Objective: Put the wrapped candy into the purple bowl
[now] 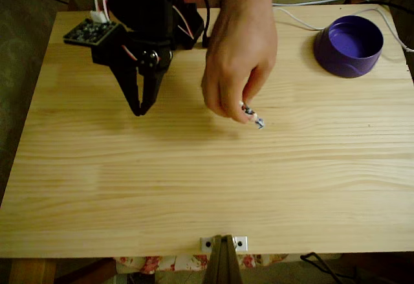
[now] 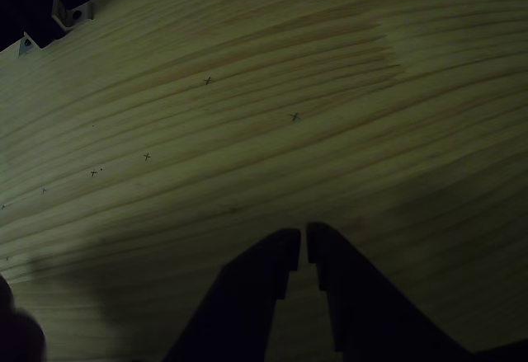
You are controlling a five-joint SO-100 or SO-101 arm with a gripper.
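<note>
Fixed view shows a pine table (image 1: 194, 187) with the black arm's gripper (image 1: 140, 110) hanging tips-down over the boards at upper left, its two fingers drawn together to a near point with nothing between them. The other view, looking along those fingers, agrees: the gripper (image 2: 301, 246) shows only a thin slit between its tips, and bare wood grain with small pencilled crosses lies ahead.

A person's hand (image 1: 238, 64) reaches in from the top edge, fingers pinched low near the table's middle. At its fingertips is the wrapped candy (image 1: 253, 117), a small white sweet with dark and reddish marks, either just touching the wood or a hair above it; I cannot tell which. The hand is pinching it, or only now letting go.

The purple bowl (image 1: 349, 46) sits at the far right corner of the table in the fixed view, well apart from the candy and farther yet from the gripper. A white cable (image 1: 304, 24) trails beside it.

By my reading the task proper is not yet begun: the candy is being laid out for the arm. Once the hand clears, the next move calls for the fingers to part, the arm to swing rightward in the fixed view to stand over the candy, and a careful descent, since the sweet is small and lies flat.
</note>
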